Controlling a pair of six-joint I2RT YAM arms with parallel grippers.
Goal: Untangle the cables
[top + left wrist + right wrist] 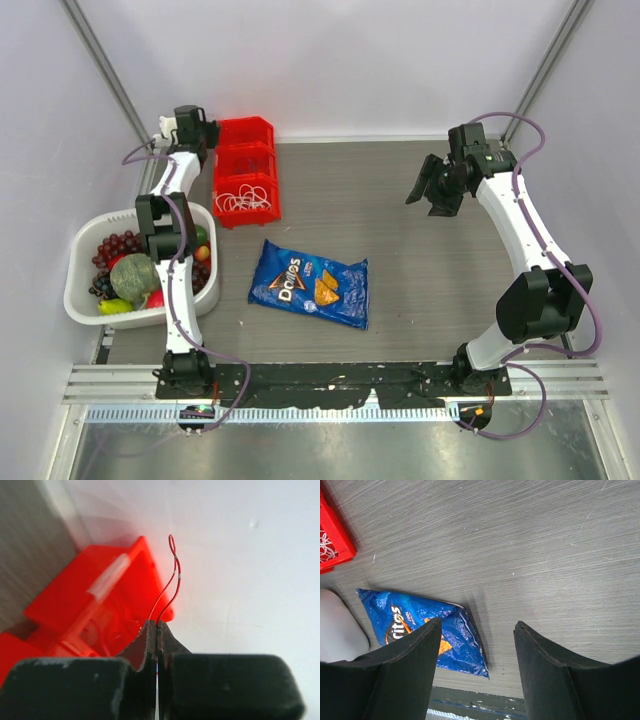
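Note:
My left gripper (157, 624) is shut on a thin red cable (176, 575). The cable rises from the pinched fingertips as a narrow doubled strand and ends in a small loop against the white wall. Blurred red bins (85, 605) lie below it. In the top view this gripper (200, 130) is at the far left back, beside the row of red bins (245, 135). Curled white cables (245, 200) lie in the nearest bin and also show in the right wrist view (326, 545). My right gripper (430, 190) (477, 625) hangs open above the table at the right, holding nothing.
A blue chip bag (310, 283) (420, 625) lies flat mid-table. A white basket (85, 240) of fruit stands at the left edge, under the left arm. White walls close in the back and both sides.

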